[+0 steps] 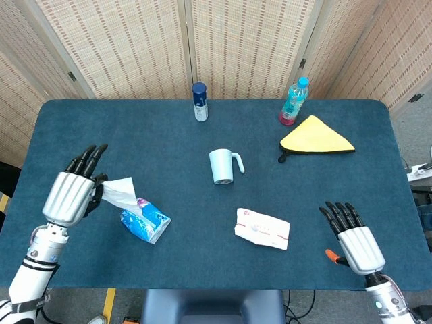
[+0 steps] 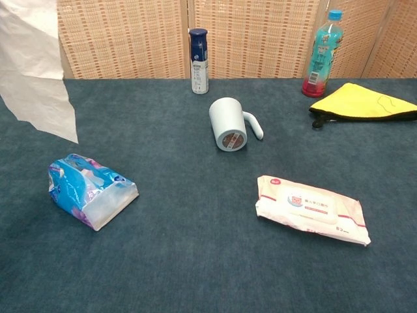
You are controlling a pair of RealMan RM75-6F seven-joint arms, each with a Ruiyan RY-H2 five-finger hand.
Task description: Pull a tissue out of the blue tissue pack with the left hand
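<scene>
The blue tissue pack point(image 1: 144, 223) point(image 2: 89, 189) lies on its side at the front left of the table. My left hand point(image 1: 69, 195) is raised to the left of the pack and holds a white tissue point(image 1: 120, 194) point(image 2: 36, 72) that hangs clear of the pack in the chest view. That hand is out of frame in the chest view. My right hand point(image 1: 356, 241) hovers above the table at the front right, fingers apart and holding nothing.
A pale blue mug point(image 1: 222, 166) lies on its side mid-table. A white wipes pack point(image 1: 262, 228) sits right of centre. At the back stand a dark blue can point(image 1: 199, 101) and a pink-bottomed bottle point(image 1: 293, 101), with a yellow cloth point(image 1: 316, 136) beside it.
</scene>
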